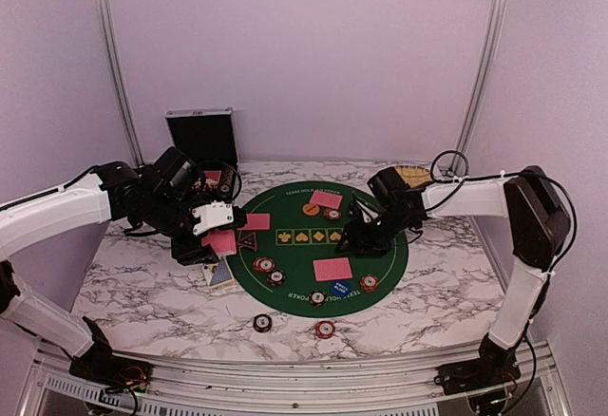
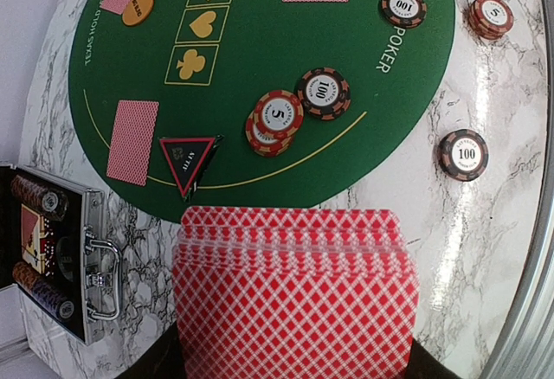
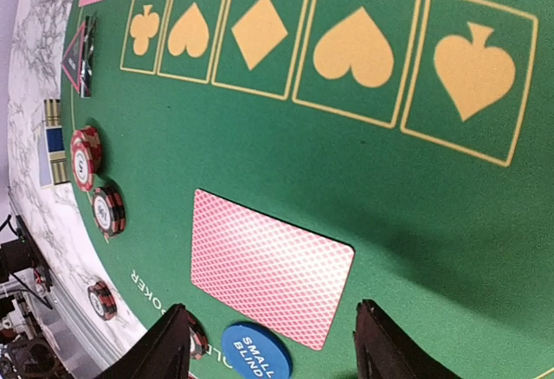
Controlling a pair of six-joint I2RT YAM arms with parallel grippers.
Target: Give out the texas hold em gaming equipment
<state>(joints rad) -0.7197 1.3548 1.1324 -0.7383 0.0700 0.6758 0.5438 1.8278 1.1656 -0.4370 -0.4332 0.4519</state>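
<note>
Right gripper (image 3: 270,314), jaws apart and empty, hangs over the green mat (image 3: 389,223), a face-down card (image 3: 268,275) just beneath. In the top view the card deck (image 2: 294,297), clamped in the left gripper (image 1: 218,235), lies at its 9 o'clock.

White-shelled left arm (image 1: 52,215) and right arm (image 1: 470,196), black joints, looping black cables (image 1: 454,164)

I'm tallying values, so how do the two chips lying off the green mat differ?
The dark chip reads 100; the red chip reads 5. The dark chip looks single; the red chip looks thicker, perhaps two stacked. In the top view the dark chip sits left of the red chip. Both are round and lie flat on the table, just off the mat.
</note>
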